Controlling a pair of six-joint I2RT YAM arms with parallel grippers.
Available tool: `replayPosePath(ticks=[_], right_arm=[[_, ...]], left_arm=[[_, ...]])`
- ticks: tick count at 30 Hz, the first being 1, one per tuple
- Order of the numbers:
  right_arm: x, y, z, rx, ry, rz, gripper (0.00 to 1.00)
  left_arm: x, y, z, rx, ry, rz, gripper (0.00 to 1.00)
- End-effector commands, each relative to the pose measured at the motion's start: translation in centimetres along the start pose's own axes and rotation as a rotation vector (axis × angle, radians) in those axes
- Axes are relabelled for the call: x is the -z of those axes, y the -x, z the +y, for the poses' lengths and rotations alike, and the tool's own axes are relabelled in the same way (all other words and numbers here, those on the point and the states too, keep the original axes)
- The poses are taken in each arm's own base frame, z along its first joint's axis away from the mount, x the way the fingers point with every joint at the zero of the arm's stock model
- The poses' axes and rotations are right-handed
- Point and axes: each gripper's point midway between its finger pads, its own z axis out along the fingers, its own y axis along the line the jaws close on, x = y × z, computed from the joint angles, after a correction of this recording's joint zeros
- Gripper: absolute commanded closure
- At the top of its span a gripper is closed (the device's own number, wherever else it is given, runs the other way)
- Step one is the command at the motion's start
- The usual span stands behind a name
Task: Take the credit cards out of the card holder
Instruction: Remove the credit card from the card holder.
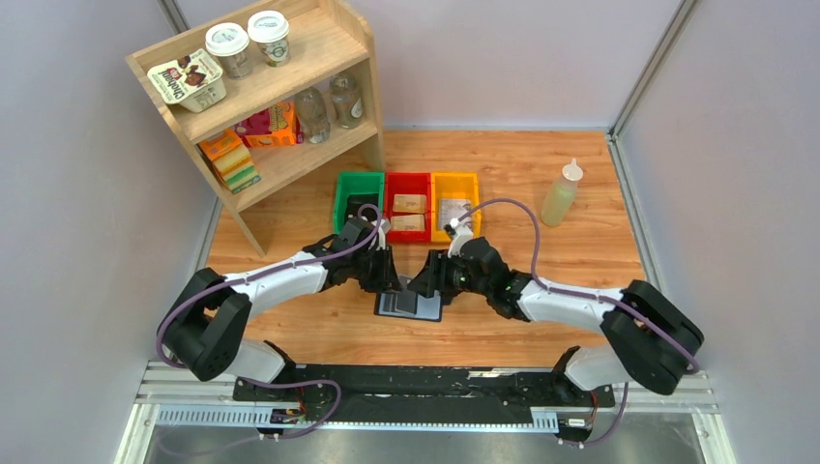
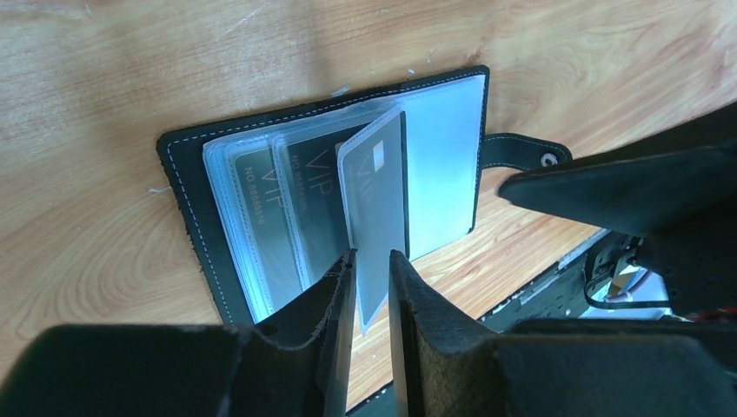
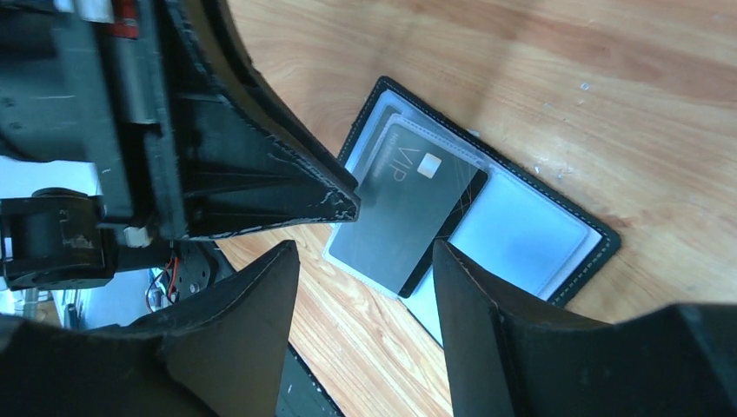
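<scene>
Left claw (image 2: pixel 371 256) narrowed around the near edge of a card (image 2: pixel 378 191) tilted up from the open holder (image 1: pixel 406 307) at mid-bench (image 1: pixel 319 329), long axis pointing straight into the jaws. Cannot tell whether actually gripped. Right claw (image 3: pixel 363 248) spread wide and empty, over the holder.

The card holder (image 3: pixel 606 236) lies open on the wooden surface (image 3: pixel 608 87). A dark credit card (image 3: pixel 404 213) marked VIP sits in a clear sleeve (image 3: pixel 521 234). A left pincer (image 3: pixel 287 182) fingertip meets the card's edge. The right pincer (image 3: pixel 365 256) frames the card, its fingers wide apart.
</scene>
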Motion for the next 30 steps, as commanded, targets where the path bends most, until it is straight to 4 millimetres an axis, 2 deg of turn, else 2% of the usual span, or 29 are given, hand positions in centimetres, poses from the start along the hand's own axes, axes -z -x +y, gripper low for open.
replayPosePath(ticks=[1, 7, 15, 19, 23, 30], right_arm=[[-2.0, 0.3, 1.4, -0.073, 0.073, 0.015, 0.41], [-3.6, -2.2, -1.4, -0.202, 0.064, 0.064, 0.45], [-4.5, -3.8, -2.6, -0.279, 0.105, 0.095, 0.49], [-4.7, -3.9, -2.6, -0.28, 0.114, 0.106, 0.54], [-4.6, -3.5, -1.7, -0.272, 0.152, 0.103, 0.6], [-4.7, -2.8, -0.5, -0.264, 0.204, 0.107, 0.61]], left_arm=[[-0.1, 0.5, 0.1, -0.019, 0.021, -0.017, 0.72], [0.1, 0.6, 1.8, -0.038, 0.102, -0.046, 0.73], [0.1, 0.8, 2.0, -0.061, 0.117, -0.043, 0.73], [-0.6, 0.3, 2.6, -0.059, 0.135, -0.011, 0.73], [-1.0, -0.2, 3.2, -0.052, 0.152, 0.011, 0.75], [-0.8, -0.2, 3.2, -0.048, 0.151, 0.006, 0.77]])
